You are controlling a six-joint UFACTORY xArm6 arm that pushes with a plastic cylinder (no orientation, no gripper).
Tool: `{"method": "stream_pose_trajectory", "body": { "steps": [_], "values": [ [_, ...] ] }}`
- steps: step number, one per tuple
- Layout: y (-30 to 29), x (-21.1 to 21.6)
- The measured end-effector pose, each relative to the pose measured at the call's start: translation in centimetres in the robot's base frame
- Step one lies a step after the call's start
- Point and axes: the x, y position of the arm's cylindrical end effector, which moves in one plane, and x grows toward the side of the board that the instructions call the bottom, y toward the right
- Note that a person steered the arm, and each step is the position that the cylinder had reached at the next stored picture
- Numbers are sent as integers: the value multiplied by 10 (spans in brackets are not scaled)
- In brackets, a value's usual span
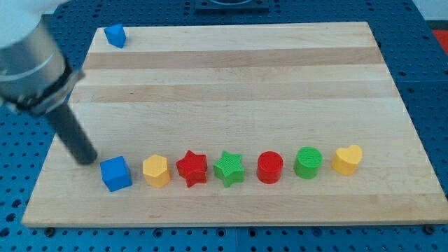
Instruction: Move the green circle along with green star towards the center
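The green circle point(308, 162) and the green star point(229, 168) stand in a row of blocks near the board's bottom edge, with a red circle point(269, 167) between them. My tip point(88, 159) rests on the board at the row's left end, just left of and slightly above the blue cube point(116, 173). It is far to the left of both green blocks and touches neither.
The row also holds a yellow hexagon point(156, 171), a red star point(192, 168) and a yellow heart point(346, 159) at the right end. A small blue block point(115, 35) lies at the top left corner of the wooden board point(238, 77).
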Motion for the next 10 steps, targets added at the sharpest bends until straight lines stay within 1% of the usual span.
{"method": "stream_pose_trajectory", "body": {
  "steps": [1, 2, 3, 4, 6, 10],
  "values": [
    [18, 57],
    [51, 70],
    [56, 68],
    [53, 50],
    [47, -3],
    [44, -90]
  ]
}}
